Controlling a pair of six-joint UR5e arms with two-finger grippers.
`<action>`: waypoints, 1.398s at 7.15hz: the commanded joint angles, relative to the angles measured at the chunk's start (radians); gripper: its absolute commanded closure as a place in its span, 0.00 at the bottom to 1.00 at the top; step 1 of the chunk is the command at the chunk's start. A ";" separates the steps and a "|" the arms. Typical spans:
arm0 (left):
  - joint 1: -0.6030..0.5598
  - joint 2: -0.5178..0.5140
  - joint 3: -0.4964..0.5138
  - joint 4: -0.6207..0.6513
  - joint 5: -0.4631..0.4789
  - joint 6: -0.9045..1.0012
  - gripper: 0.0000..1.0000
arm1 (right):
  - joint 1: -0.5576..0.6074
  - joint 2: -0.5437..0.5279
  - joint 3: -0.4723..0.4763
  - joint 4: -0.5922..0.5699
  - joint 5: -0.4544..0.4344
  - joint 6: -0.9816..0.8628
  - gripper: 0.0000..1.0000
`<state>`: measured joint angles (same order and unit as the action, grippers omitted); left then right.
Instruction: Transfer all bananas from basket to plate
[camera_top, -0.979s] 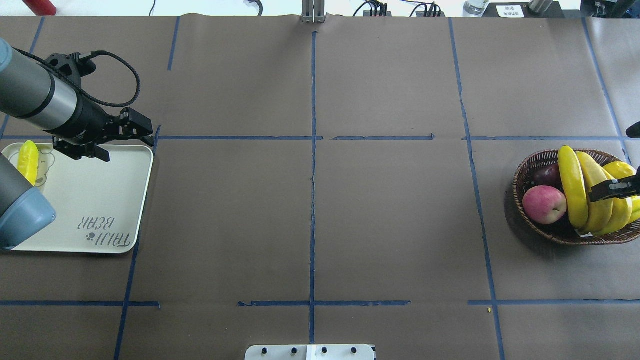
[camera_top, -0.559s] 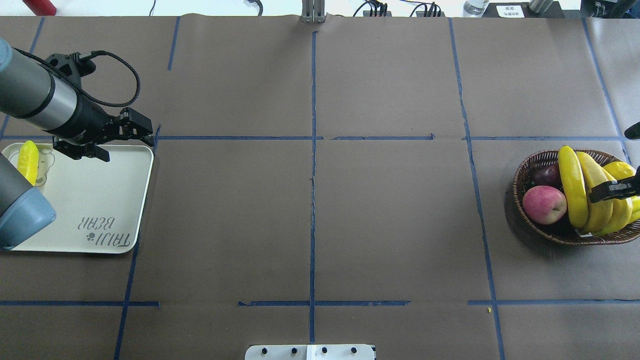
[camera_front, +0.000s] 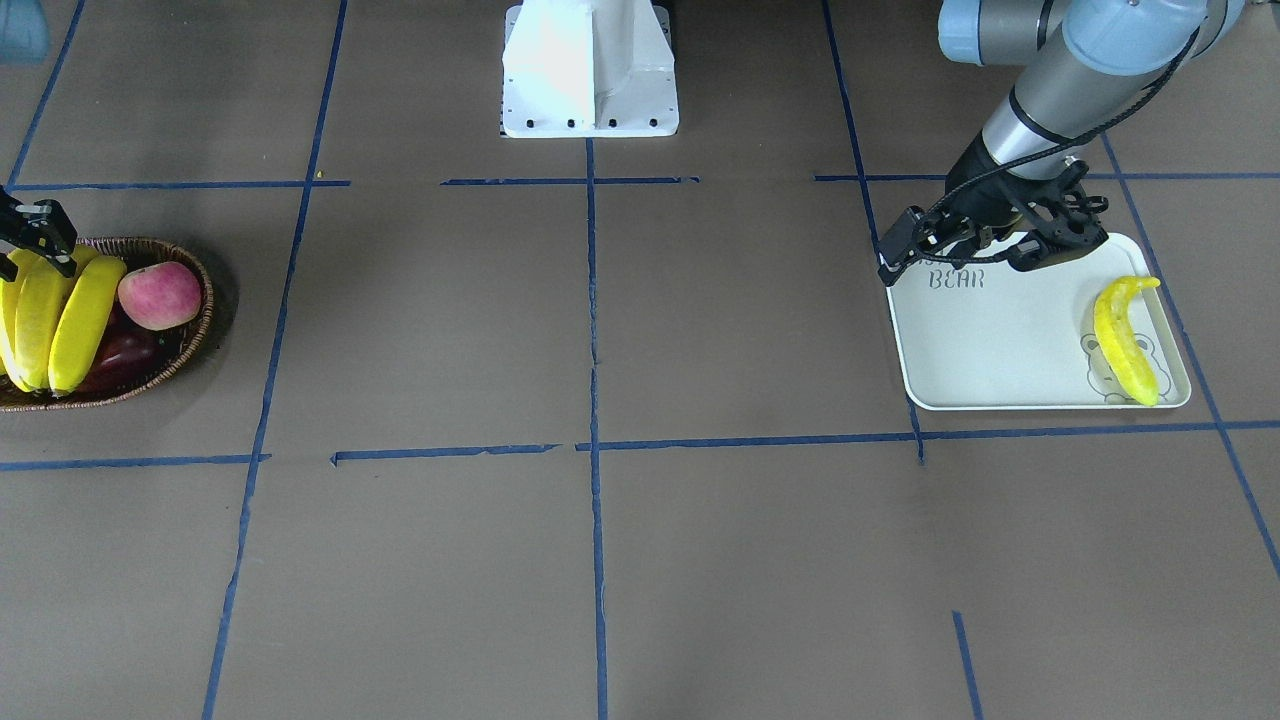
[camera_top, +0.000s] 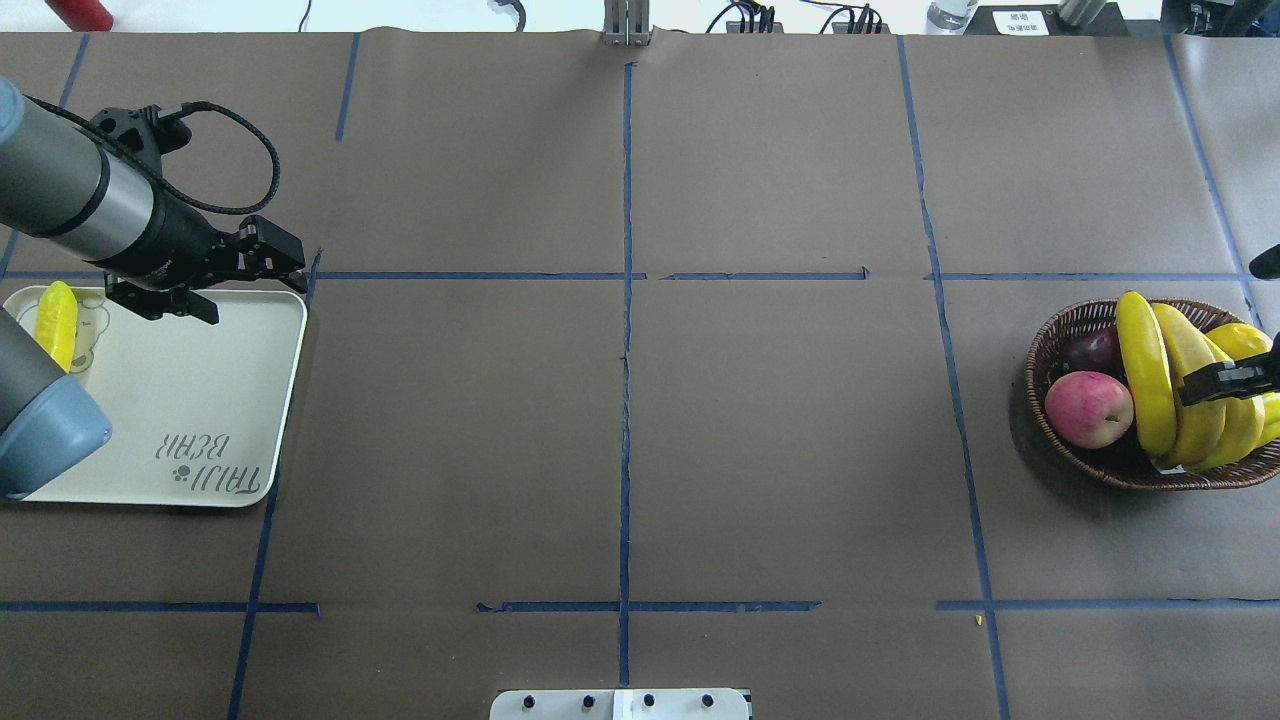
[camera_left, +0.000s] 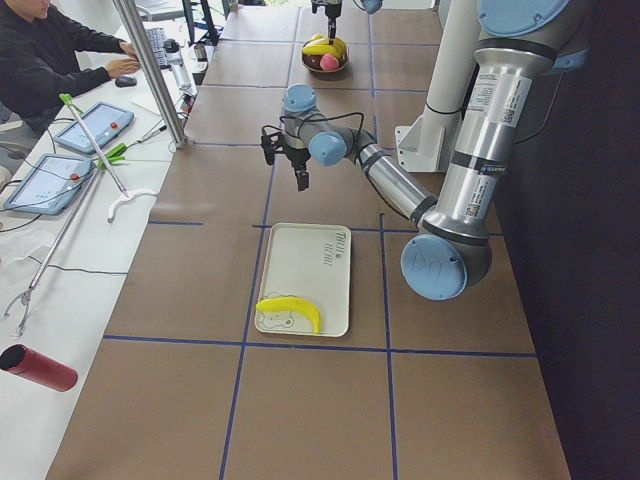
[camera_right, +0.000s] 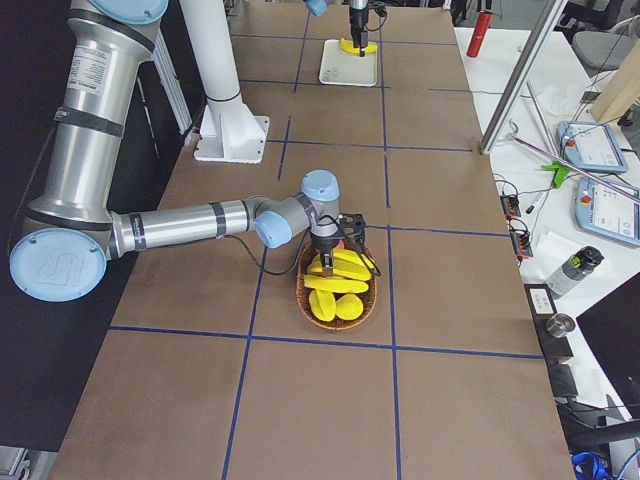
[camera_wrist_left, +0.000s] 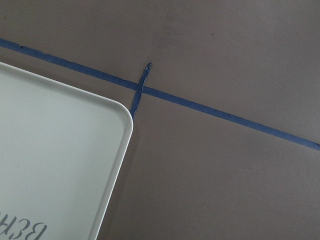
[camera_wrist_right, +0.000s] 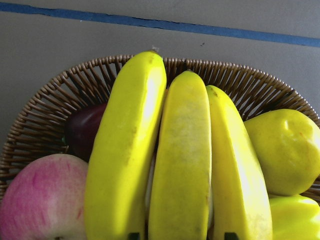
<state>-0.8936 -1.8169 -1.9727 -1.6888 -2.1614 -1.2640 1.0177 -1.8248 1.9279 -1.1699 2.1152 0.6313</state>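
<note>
A brown table with two robot arms, seen from several cameras. We judge the task about a quarter done: one banana out of the four we can count has been moved.

That one banana (camera_front: 1122, 340) lies on the white plate (camera_top: 200, 400), at the end away from the left gripper (camera_top: 165, 303). The left gripper hangs over the plate's opposite end, near a corner. Its fingers look spread and we see nothing held in them.

Well apart, at the table's other end, the right gripper (camera_top: 1210, 383) is low over the basket (camera_top: 1060, 330). Directly below it, three bananas (camera_wrist_right: 180, 160) lie side by side and touching. In the wrist view its two dark fingertips (camera_wrist_right: 132, 235) show on either side of the middle banana. They look parted rather than pressed against it, so we read this as a grasp about to be made, not one already made.

Beside the gripper, also in the basket, are a pink apple (camera_top: 1088, 408), a dark red fruit (camera_top: 1095, 350) and a rounder yellow fruit (camera_wrist_right: 282, 150); these are to stay put.

Three bananas remain to be lifted and carried across to the plate.
</note>
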 joint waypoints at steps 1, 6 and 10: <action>0.001 0.002 0.000 0.000 -0.002 0.000 0.01 | -0.001 0.002 -0.003 -0.001 0.002 0.001 0.36; -0.001 0.001 0.000 0.000 -0.002 0.002 0.01 | -0.001 0.005 -0.020 0.001 0.002 -0.001 0.57; -0.002 0.008 -0.009 0.001 0.000 0.002 0.01 | 0.045 0.005 -0.007 -0.001 0.017 -0.002 0.95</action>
<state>-0.8947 -1.8101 -1.9776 -1.6886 -2.1619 -1.2626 1.0338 -1.8195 1.9124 -1.1698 2.1227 0.6301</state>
